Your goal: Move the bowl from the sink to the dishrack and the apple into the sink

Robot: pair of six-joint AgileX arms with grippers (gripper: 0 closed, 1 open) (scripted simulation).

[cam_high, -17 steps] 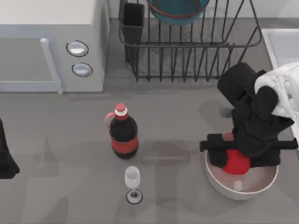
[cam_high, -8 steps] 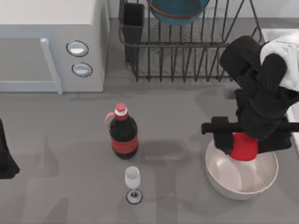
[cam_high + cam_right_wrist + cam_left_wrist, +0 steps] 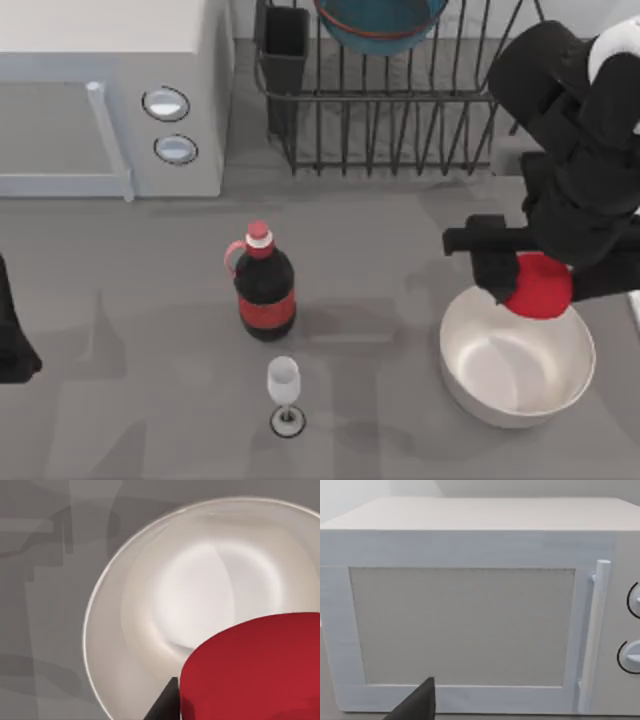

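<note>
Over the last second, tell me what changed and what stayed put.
The right gripper, shut on the apple, lifted it out of the whitish bowl toward the table's back right. The teal bowl in the dishrack, bottle, glass and left arm stayed.

Grey counter (image 3: pixel 120 300) with faint soft shadows across it. At the top view's upper left, a white-grey microwave (image 3: pixel 110 100) with a vertical bar handle (image 3: pixel 110 140) and two round knobs (image 3: pixel 166 103); seen front-on in the left wrist view, pale door panel and light wall behind. Near the middle, a dark cola bottle (image 3: pixel 265 290) with red label, and just below it a small clear wine glass (image 3: pixel 284 385). Even, diffuse light.
</note>
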